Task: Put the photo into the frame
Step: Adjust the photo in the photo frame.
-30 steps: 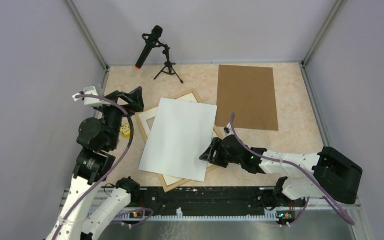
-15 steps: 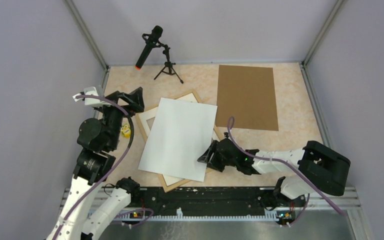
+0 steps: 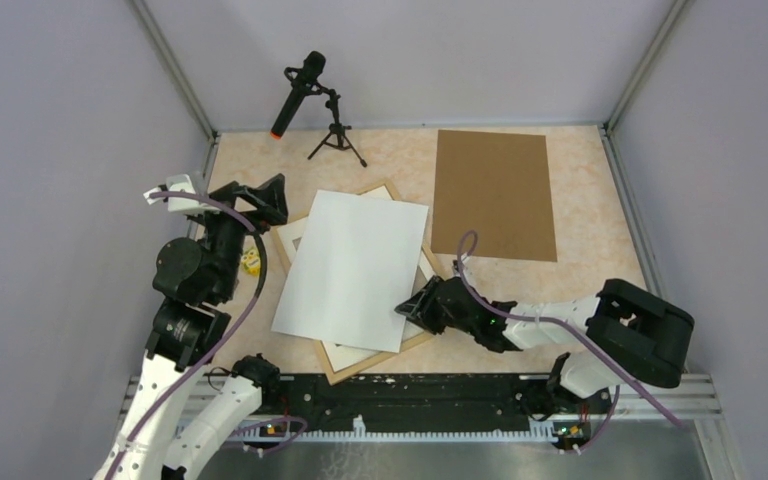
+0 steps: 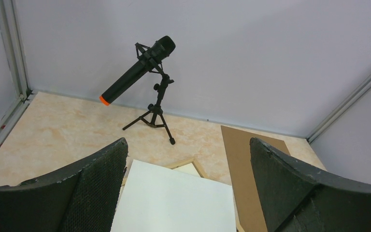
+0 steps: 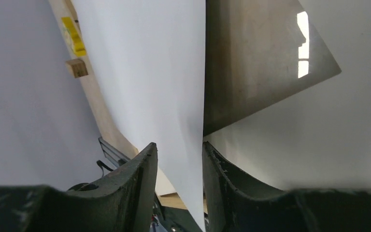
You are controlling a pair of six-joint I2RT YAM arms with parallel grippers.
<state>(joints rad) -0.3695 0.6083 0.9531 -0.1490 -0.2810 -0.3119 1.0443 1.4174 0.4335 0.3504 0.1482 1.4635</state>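
A large white sheet with no cutout, the photo with its plain back up, lies tilted over the light wood frame. No print shows. My right gripper is closing on the sheet's near right corner. In the right wrist view the sheet passes between my fingers at the gripper, beside a frame rail. My left gripper is open and empty, raised at the table's left side. Its view shows the sheet and the frame's corner.
The white mat with a cutout lies in the frame under the sheet; it also shows in the right wrist view. A brown backing board lies back right. A microphone on a tripod stands at the back. A small yellow object sits by the left arm.
My right gripper has moved left and a little away from me with the sheet's corner. The sheet has shifted left and turned, uncovering the frame's right rail. The left arm has not moved.
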